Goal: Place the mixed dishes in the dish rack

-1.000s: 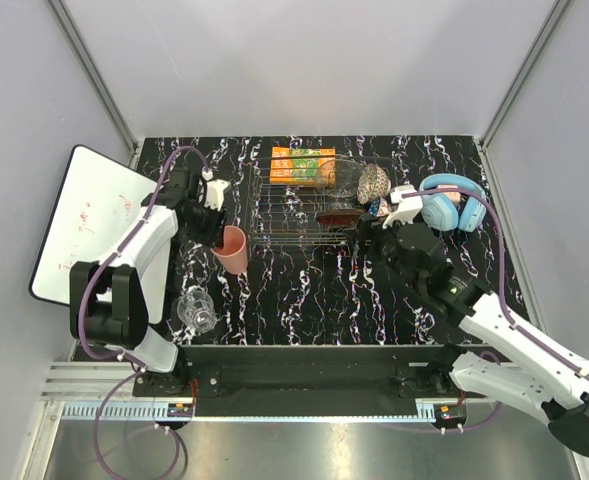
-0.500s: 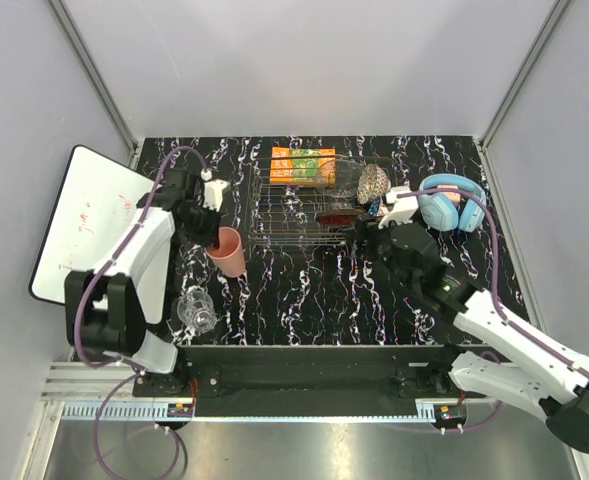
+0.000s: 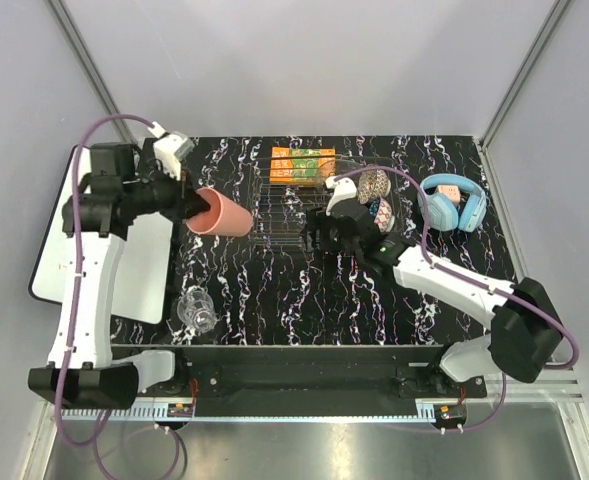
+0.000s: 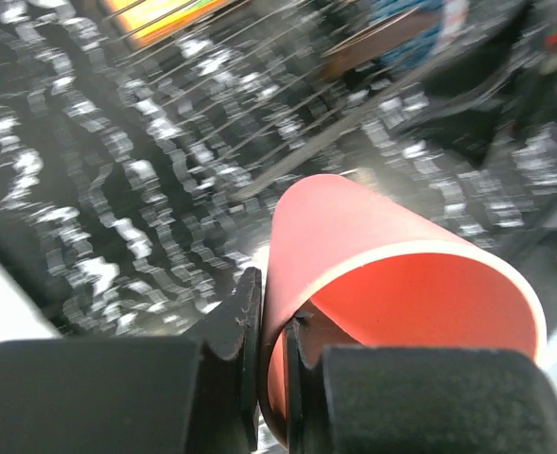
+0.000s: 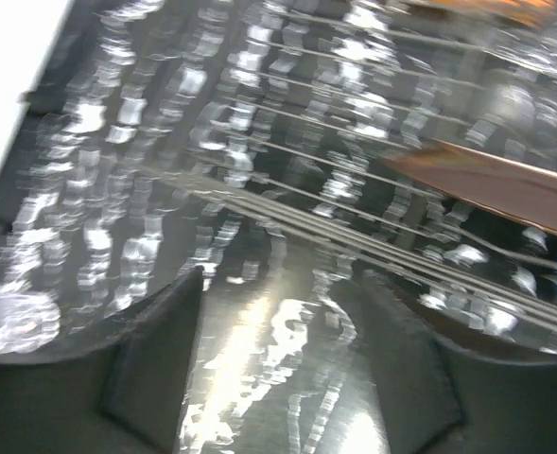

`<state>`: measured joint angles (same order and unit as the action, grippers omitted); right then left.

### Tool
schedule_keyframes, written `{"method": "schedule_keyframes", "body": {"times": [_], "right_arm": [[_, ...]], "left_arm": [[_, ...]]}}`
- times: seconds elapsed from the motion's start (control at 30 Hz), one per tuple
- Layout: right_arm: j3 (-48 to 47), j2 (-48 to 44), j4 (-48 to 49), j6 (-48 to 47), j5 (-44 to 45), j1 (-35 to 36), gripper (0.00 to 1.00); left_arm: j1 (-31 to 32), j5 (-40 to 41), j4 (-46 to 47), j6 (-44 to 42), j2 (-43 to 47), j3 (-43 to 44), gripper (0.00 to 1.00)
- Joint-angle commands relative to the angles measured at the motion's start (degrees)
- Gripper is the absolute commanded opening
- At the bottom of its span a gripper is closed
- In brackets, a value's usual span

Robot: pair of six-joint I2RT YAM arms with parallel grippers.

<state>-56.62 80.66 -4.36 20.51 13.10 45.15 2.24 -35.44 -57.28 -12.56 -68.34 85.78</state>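
My left gripper (image 3: pixel 196 205) is shut on the rim of the pink cup (image 3: pixel 224 213) and holds it in the air, tipped on its side, just left of the wire dish rack (image 3: pixel 284 205). In the left wrist view one finger (image 4: pixel 235 322) is outside the cup (image 4: pixel 391 284) and the other is inside. My right gripper (image 3: pixel 317 238) is open and empty, low at the rack's front right corner; its wrist view shows the rack wires (image 5: pixel 354 203) and a red-brown dish's rim (image 5: pixel 496 180). The small clear glass cup (image 3: pixel 196 310) stands front left. The beige bowl (image 3: pixel 374 183) and blue bowl (image 3: pixel 381 212) are in the right side of the rack.
An orange-green box (image 3: pixel 302 165) lies at the back of the rack. Light-blue headphones (image 3: pixel 452 203) sit at the right. A flat white board (image 3: pixel 84 230) lies at the left edge, under my left arm. The table (image 3: pixel 304 290) is black marble.
My left arm has lifted the pink cup off the table and tipped it sideways toward the rack. My right arm has swung left along the rack's front.
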Motion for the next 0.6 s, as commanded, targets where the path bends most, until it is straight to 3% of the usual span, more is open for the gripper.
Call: {"method": "schedule_keyframes", "body": {"times": [0.0,0.03,0.1,0.23,0.33,0.47,0.57], "right_arm": [[-0.6,-5.1,12.0,1.7,-10.9,1.0,0.82],[0.7,-6.6,14.4,5.0,-15.7,0.8,0.92],[4.4,-10.7,22.6,9.2,-22.4,0.8,1.00],[8.3,-12.6,34.6,22.6,-29.6,0.8,1.00],[10.5,-10.6,43.5,30.9,-32.6,0.6,1.00],[14.1,-3.9,64.4,41.3,-35.8,0.4,1.00],[15.0,1.2,72.2,45.9,-36.8,0.4,1.00]], "left_arm": [[-7.2,-25.9,-3.7,2.3,-3.6,4.0,0.00],[-7.9,-33.0,-4.3,2.9,-4.6,5.4,0.00],[-9.0,-43.2,-4.7,4.0,-7.2,6.0,0.00],[-9.2,-59.1,-4.9,6.9,-11.9,6.8,0.00],[-9.2,-61.1,-5.0,8.3,-13.0,8.4,0.00],[-9.0,-61.1,-5.0,9.1,-13.1,8.3,0.00],[-9.0,-61.1,-5.0,9.2,-12.9,7.7,0.00]]}}
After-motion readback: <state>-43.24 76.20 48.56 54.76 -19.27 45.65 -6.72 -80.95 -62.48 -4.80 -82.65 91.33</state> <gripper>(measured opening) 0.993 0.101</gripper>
